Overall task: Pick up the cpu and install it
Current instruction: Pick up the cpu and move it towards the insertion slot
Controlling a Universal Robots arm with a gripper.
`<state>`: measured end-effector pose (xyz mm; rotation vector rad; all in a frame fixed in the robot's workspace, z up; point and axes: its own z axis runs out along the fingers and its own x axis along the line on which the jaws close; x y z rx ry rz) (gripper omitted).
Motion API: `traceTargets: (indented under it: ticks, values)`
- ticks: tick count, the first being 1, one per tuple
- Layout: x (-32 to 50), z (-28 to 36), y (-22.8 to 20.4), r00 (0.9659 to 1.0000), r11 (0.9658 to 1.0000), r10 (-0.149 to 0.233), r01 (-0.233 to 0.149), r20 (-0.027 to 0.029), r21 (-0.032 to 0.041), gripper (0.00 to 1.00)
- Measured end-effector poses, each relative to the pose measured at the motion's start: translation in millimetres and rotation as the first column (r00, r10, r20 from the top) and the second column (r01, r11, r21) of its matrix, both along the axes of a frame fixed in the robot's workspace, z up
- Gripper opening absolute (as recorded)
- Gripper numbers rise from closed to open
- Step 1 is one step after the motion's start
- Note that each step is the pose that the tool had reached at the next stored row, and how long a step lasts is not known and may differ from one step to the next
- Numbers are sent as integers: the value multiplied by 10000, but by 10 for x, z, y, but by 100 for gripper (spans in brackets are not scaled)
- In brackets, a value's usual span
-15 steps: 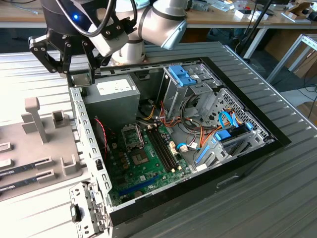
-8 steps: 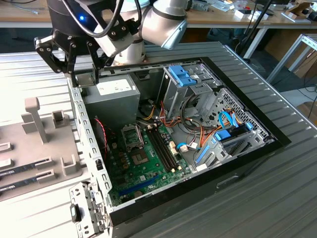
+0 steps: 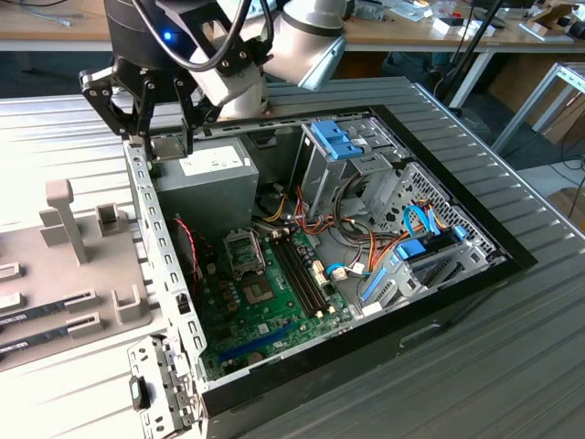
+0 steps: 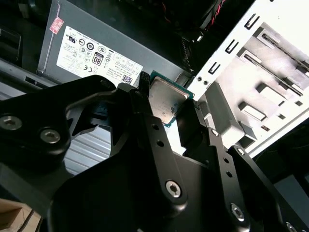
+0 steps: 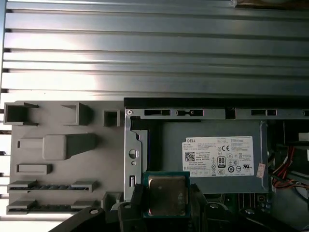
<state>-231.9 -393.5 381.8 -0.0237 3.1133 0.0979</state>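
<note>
Silver-grey cpu [image 5: 167,195] sits clamped in the black gripper [image 3: 163,143], which the exterior view places near the power-supply box [image 3: 215,180].

At the centre of the frame the black gripper [image 4: 165,105] clamped the cpu [image 4: 166,96] between its two fingers [image 4: 190,123], one against each opposite edge. The chip's dull silver top and thin green rim faced the camera at a tilt. Behind it lay the grey power supply [image 4: 91,48] with its white label, and beside that a pale slotted chassis wall [image 4: 260,72]. Red wires [image 4: 215,12] ran at the frame's edge.
</note>
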Motion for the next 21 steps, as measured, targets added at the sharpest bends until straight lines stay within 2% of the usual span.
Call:
traceTargets:
  ticks: [21]
  values:
    - [244, -52, -10, 10000, 10000, 1, -1, -1, 0, 47]
